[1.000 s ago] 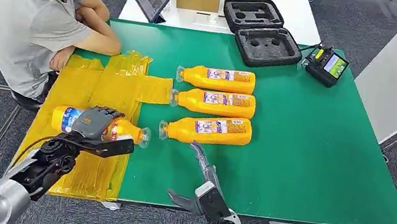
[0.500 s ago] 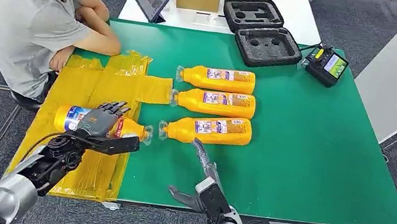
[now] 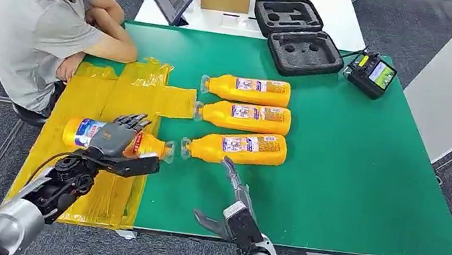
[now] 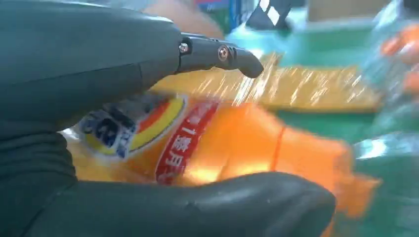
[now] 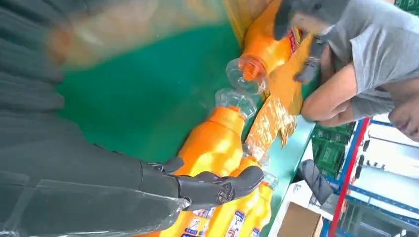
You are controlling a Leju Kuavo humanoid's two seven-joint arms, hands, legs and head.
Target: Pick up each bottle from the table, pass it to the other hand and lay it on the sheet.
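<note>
The left hand (image 3: 114, 141) is open over a bottle (image 3: 84, 133) lying on its side on the yellow sheet (image 3: 116, 94), apparently just released. Beyond the open, empty right hand (image 3: 226, 198), three bottles (image 3: 243, 119) lie in a row on the green table (image 3: 366, 169), probably awaiting pickup.

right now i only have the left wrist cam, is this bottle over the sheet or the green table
Observer: Mostly over the yellow sheet, but the cap end of the released bottle pokes past the sheet's edge over the green table.
Operator: where's the right hand
Observer: The right hand is at the table's near edge, empty, fingers spread.
Operator: how many left
Observer: Three bottles lie side by side on the green.
</note>
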